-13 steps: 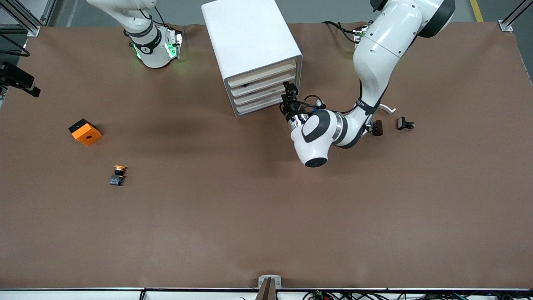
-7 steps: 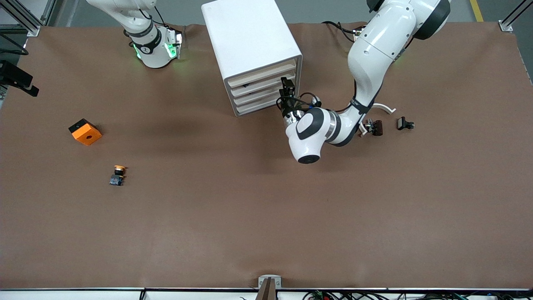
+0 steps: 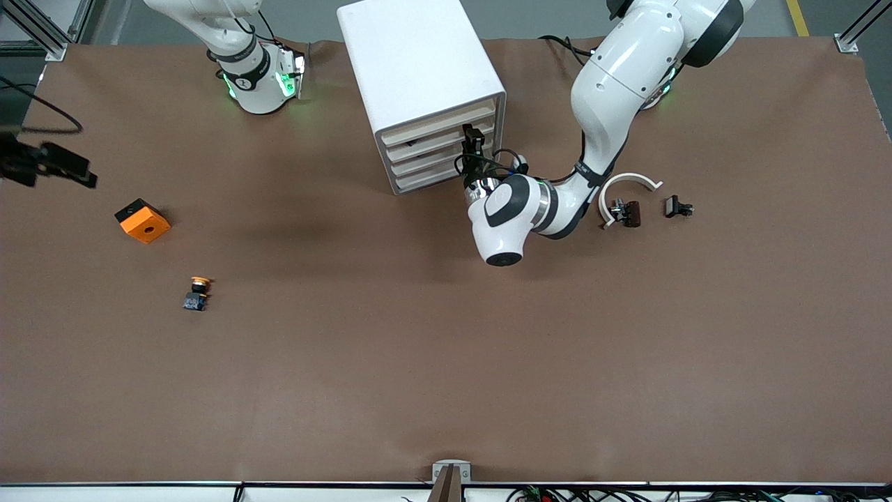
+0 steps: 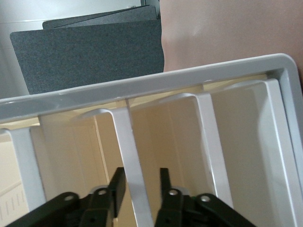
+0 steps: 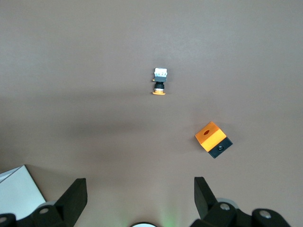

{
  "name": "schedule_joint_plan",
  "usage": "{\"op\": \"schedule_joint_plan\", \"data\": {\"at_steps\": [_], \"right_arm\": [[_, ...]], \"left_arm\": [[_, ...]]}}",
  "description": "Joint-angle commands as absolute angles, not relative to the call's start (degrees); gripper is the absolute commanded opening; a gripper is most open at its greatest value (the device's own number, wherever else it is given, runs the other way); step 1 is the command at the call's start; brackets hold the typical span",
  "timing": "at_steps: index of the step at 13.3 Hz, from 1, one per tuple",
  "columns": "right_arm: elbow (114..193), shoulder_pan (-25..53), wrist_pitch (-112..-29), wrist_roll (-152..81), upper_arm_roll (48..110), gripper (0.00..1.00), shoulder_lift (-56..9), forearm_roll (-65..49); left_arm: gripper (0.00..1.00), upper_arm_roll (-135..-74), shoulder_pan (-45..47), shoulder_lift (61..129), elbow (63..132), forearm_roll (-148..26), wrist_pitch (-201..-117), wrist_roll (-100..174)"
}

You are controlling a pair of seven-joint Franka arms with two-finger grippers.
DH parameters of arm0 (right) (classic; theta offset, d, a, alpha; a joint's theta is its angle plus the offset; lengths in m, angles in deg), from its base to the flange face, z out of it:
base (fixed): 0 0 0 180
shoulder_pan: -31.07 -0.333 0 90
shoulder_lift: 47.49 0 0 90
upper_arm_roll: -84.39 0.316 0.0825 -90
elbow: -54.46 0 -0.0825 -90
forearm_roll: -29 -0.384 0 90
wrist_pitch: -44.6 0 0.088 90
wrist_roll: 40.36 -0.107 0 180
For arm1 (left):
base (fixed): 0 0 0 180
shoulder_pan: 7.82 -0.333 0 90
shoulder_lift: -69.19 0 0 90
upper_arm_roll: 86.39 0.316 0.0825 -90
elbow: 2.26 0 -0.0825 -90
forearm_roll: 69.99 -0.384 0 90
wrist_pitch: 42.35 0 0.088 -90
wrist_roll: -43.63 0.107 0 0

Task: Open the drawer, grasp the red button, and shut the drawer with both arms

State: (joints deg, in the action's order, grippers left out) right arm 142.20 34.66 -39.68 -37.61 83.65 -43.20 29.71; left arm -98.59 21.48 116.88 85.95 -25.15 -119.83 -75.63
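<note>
**Front view with both wrist views.** The white cabinet [image 3: 418, 63] stands at 12 o'clock on the brown table [image 3: 446, 362], its four stacked beige drawer fronts all flush with one another. The left arm [image 3: 613, 77] reaches from its base at about 1 o'clock, elbow bent, and brings the left gripper [image 3: 472, 143] up against the drawer fronts at the end of the cabinet toward the left arm. In the left wrist view, the left gripper [image 4: 140, 184] has its two black fingers [image 4: 118, 182] slightly parted. They stand one on either side of the white handle bar [image 4: 134, 156] of the drawer [image 4: 151, 142]. This is one of the two inner drawers of the stack, and it is shut. The right arm [image 3: 254, 70] is moving, its gripper coming in at the left edge between 9 and 10 o'clock. In its own view, the right gripper [image 5: 140, 198] has its fingers spread wide and is held high over the table. The orange cube [image 3: 142, 220] lies at 9 o'clock and the yellow-capped button [image 3: 197, 293] at 8 o'clock. A white curved piece [image 3: 627, 183] and two small dark parts [image 3: 631, 213] lie at about 3 o'clock, well apart from the cabinet.
</note>
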Motion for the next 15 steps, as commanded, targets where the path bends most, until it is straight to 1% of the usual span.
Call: {"op": "schedule_joint_plan", "data": {"at_steps": [1, 2, 4, 5, 8, 10, 13, 15], "right_arm": [[139.45, 34.85, -39.07, -37.11, 83.69, 1.0, -40.55, 30.75], [139.45, 34.94, -39.07, -37.11, 83.6, 1.0, -39.93, 30.75], [139.37, 34.94, -40.03, -37.19, 83.6, 1.0, -38.36, 30.75], [139.37, 34.94, -40.12, -37.28, 83.6, 1.0, -38.17, 30.75], [139.45, 34.59, -39.68, -38.25, 83.52, 1.0, -38.17, 30.23], [139.37, 33.8, -39.42, -46.37, 83.78, 1.0, -38.08, 29.7], [139.37, 28.54, -39.25, -60.71, 83.78, 1.0, -38.26, 30.22], [139.45, 27.12, -38.98, -68.63, 83.87, 1.0, -38.26, 29.62]], "left_arm": [[0.2, -98.78, 21.28, 117.78, 85.54, -23.85, -118.99, -76.86], [0.17, -98.7, 21.28, 117.88, 85.45, -23.85, -119.07, -76.86], [0.15, -98.7, 20.93, 118.05, 85.28, -23.85, -119.07, -76.86], [0.12, -98.61, 20.66, 118.05, 85.19, -23.85, -119.07, -76.86], [0.1, -98.34, 20.22, 118.05, 85.01, -23.76, -119.07, -76.86], [0.1, -98.26, 19.35, 118.05, 84.75, -23.85, -118.99, -76.86], [0.1, -98.08, 17.59, 118.05, 83.79, -24.2, -119.07, -76.87], [0.1, -95.72, 17.23, 118.05, 83.25, -24.11, -119.07, -76.95]]}}
